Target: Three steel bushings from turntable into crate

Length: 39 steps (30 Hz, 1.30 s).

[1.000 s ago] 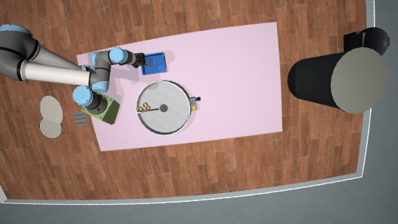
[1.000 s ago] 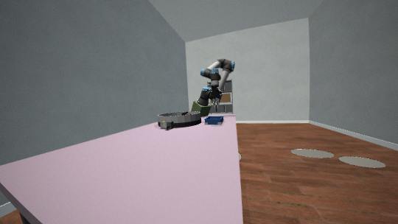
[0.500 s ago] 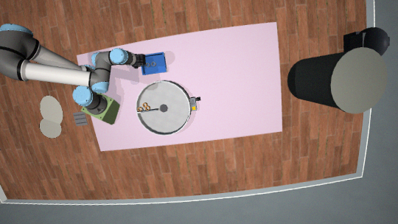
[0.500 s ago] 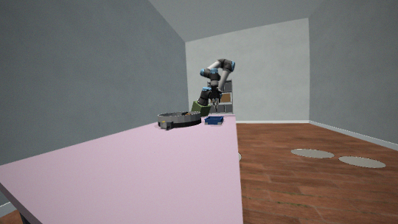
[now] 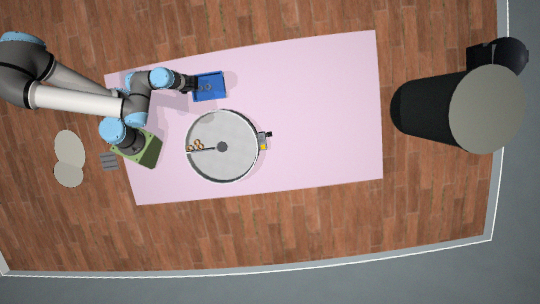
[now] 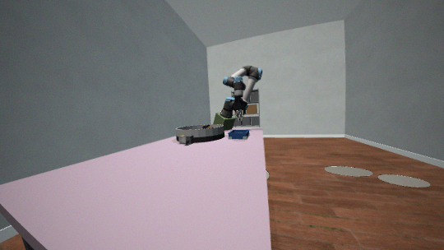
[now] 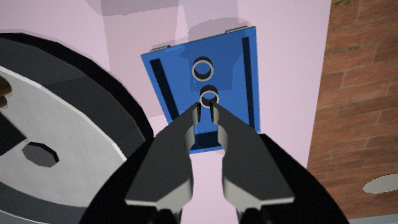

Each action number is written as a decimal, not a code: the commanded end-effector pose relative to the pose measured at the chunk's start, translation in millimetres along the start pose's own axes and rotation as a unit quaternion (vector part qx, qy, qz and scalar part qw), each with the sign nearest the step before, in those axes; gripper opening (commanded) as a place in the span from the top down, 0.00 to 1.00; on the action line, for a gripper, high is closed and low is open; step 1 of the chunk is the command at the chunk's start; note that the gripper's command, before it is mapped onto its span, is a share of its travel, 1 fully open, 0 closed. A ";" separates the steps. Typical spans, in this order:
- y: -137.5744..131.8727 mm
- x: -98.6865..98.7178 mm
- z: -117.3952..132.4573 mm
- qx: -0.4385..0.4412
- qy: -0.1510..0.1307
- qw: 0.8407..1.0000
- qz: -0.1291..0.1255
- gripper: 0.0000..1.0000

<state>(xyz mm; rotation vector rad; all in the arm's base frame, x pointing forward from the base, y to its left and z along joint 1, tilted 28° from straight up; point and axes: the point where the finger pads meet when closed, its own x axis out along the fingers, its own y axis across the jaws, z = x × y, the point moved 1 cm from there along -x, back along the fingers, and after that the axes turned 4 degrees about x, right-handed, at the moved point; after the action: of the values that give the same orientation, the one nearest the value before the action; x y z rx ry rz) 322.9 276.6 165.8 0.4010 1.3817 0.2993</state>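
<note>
My end effector point(image 5: 194, 84) point(image 6: 239, 119) point(image 7: 205, 103) hangs with fingers together, gripping nothing; two steel bushings point(image 7: 202, 70) point(image 7: 209, 99) lie ahead of it in the crate point(image 5: 224, 86) point(image 6: 238, 134), presumably delivered, leaving one to fetch.

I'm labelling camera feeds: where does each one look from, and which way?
Top: high overhead, facing down on turntable and crate; arm shows.
Exterior: beyond the table's far end, facing the arm.
Wrist: on the arm, facing the crate; gripper fingers show.
Top and wrist share two crate bushings.
</note>
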 end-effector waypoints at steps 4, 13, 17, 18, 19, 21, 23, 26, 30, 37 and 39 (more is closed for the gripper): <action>-3.6 0.2 2.2 0.035 -0.001 0.999 -0.001 0.95; -8.3 0.8 4.7 0.079 -0.001 0.997 -0.003 0.95; -10.3 1.0 5.7 0.097 -0.001 0.995 -0.004 0.95; -10.9 1.1 6.1 0.103 -0.001 0.995 -0.004 0.95; -11.6 1.2 6.5 0.110 -0.001 0.994 -0.004 0.95; -13.0 1.4 7.2 0.123 -0.001 0.992 -0.005 0.95; -14.5 1.5 8.0 0.136 -0.001 0.991 -0.005 0.95; -16.8 1.8 9.2 0.157 -0.001 0.988 -0.006 0.95; -19.2 2.0 10.5 0.179 -0.001 0.984 -0.007 0.95; -24.4 2.6 13.2 0.226 -0.002 0.974 -0.009 0.95; -26.2 2.8 14.2 0.242 -0.002 0.970 -0.009 0.95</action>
<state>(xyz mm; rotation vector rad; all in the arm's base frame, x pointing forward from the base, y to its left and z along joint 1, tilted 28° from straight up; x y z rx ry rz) 334.3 256.6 155.2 0.7306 1.4438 -0.0035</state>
